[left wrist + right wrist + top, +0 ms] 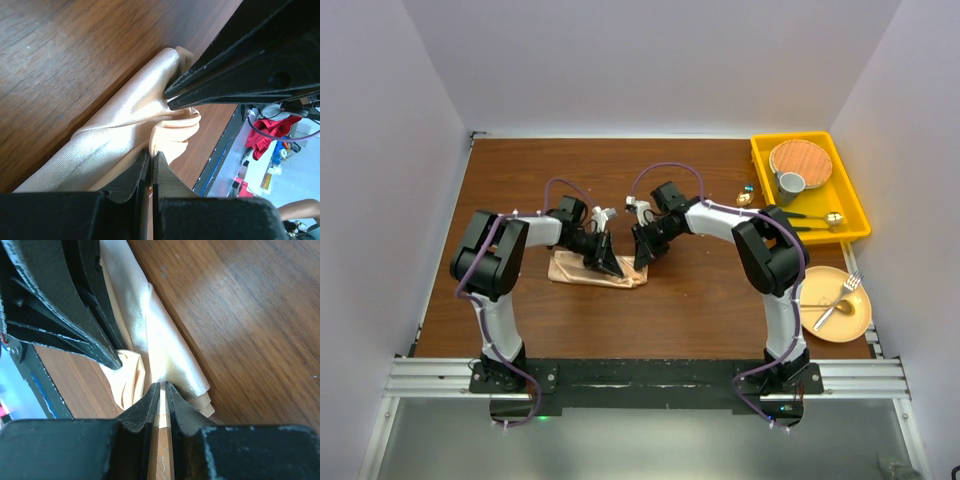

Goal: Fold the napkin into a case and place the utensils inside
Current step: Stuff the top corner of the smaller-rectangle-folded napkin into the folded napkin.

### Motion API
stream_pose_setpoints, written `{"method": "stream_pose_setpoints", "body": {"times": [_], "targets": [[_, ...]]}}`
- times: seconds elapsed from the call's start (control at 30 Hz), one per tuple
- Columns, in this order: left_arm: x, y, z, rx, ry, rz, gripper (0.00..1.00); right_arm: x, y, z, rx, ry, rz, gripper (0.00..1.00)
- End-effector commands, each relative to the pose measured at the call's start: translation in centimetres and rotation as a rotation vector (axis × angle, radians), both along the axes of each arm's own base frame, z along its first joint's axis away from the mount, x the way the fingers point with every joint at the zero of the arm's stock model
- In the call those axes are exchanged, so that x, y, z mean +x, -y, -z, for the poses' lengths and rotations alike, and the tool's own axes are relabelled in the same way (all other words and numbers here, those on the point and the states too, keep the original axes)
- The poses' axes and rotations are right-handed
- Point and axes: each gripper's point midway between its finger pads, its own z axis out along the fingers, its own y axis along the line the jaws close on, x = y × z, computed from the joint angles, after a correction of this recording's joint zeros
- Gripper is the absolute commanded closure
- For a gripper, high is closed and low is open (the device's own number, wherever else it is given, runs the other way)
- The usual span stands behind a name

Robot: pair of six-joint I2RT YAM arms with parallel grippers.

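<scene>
The peach satin napkin (582, 270) lies folded into a narrow layered strip on the wooden table, between the two arms. My left gripper (609, 264) pinches a fold at the strip's right end; in the left wrist view its jaws (152, 151) are shut on cloth (125, 115). My right gripper (643, 258) meets the same end from the other side, its jaws (162, 385) nearly closed with cloth (165, 340) between the tips. A silver fork (848, 287) and a gold spoon (832, 312) lie on a yellow plate (858, 325) at the right.
A yellow tray (760, 160) at the back right holds a round wood-toned plate (800, 158), a grey cup (790, 184) and a dark-handled utensil with a gold bowl (832, 217). A small gold and blue piece (745, 197) lies beside the tray. White walls enclose the table.
</scene>
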Motion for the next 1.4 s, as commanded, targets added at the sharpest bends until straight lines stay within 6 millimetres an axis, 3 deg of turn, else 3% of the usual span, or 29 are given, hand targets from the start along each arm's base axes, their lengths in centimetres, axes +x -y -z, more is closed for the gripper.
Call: {"method": "stream_pose_setpoints", "body": {"times": [0.0,0.3,0.77,1.2,1.37], "targets": [[-1.2,-1.2,1.8,0.074,-0.07,-0.026,1.0,1.4,-0.6,-2.9,0.003,0.132,-0.017,0.86],[-1.4,-1.1,2.1,0.074,-0.082,-0.027,1.0,1.7,-2.5,-5.3,0.009,0.267,-0.022,0.85],[-1.8,-1.2,2.6,0.08,-0.1,-0.036,1.0,0.2,-2.6,-3.3,-0.109,0.313,-0.057,0.88],[-1.8,-1.2,2.8,0.078,-0.102,-0.037,1.0,-0.5,-2.4,-2.0,-0.19,0.369,-0.091,0.77],[-2.0,-1.3,3.1,0.085,-0.116,-0.037,1.0,0.0,-1.9,-2.1,-0.222,0.387,-0.077,0.85]]}}
